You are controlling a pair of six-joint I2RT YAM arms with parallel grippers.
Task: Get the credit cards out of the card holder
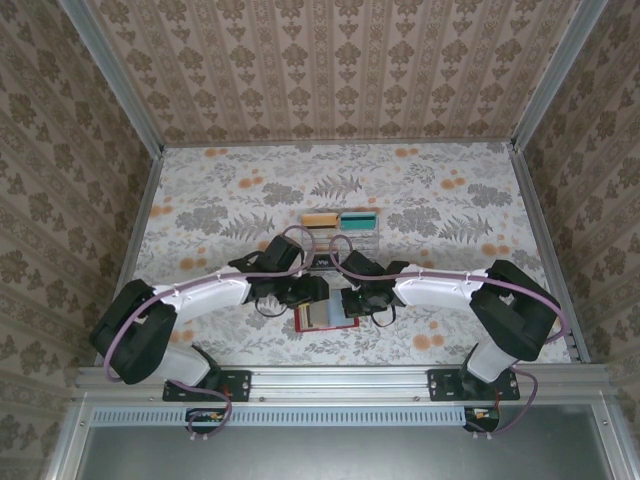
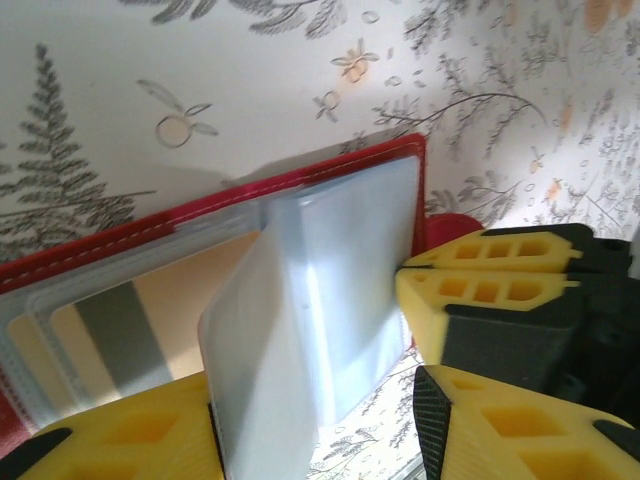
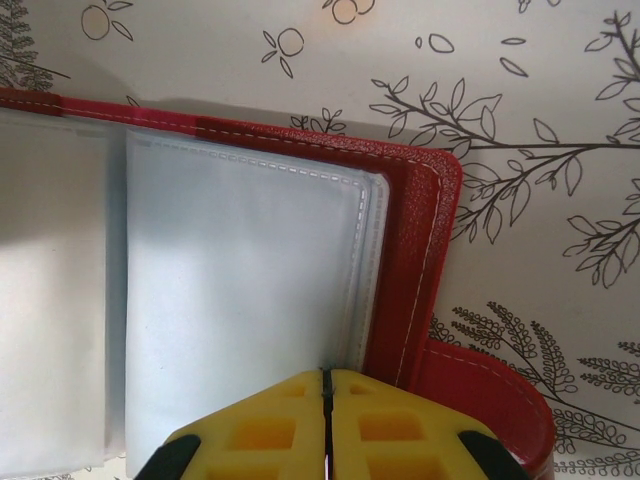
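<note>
So the card holder point(image 1: 325, 318) is lying open on the table point(image 1: 200, 200), near edge, pretty much dead centre between the two arms. Red cover down, clear sleeves facing up.

The left claw point(image 1: 314, 292) sits over the holder's left half and its jaws are apart. In the left wrist view one cloudy sleeve page point(image 2: 265, 370) stands up on edge between its yellow fingers point(image 2: 130, 430), leaning close to the left one. Under it, another sleeve lies flat with a beige card point(image 2: 120, 330) inside – grey stripe across it.

The right claw point(image 3: 325, 420) is closed, fingers pressed together with just a hairline between them. Its tips sit right at the edge of the right-hand sleeve point(image 3: 240, 280), just beside the red stitched border and the little closing tab point(image 3: 490, 400). I honestly can't tell if it's pinching the plastic or only resting on it.

Further back, mid-table, there's a clear tray point(image 1: 345, 243) with an orange piece point(image 1: 320, 219) and a teal piece point(image 1: 358, 218) side by side – apart from the holder.
</note>
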